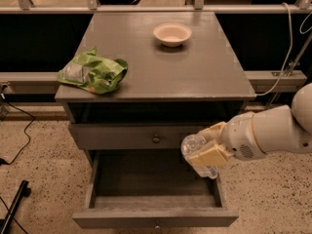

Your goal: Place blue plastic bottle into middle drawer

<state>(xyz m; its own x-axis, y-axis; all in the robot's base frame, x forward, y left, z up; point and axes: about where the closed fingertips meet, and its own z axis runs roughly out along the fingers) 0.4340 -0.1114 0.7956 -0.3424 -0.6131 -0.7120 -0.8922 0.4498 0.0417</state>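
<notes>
My gripper (207,152) is shut on the blue plastic bottle (194,146), a clear bottle held tilted with its lower end near the right wall of the open drawer. The bottle hangs over the right part of the middle drawer (155,217), which is pulled out with a bare inside and a small knob on its front. The arm comes in from the right, white and rounded. The bottle's cap is hidden behind my tan fingers (209,156).
A shut grey drawer with a knob (156,139) sits just above the open one. On the cabinet top (195,67) lie a green foil snack bag (92,73) at the left and a round beige bowl (172,34) at the back. Cables run along the floor at left.
</notes>
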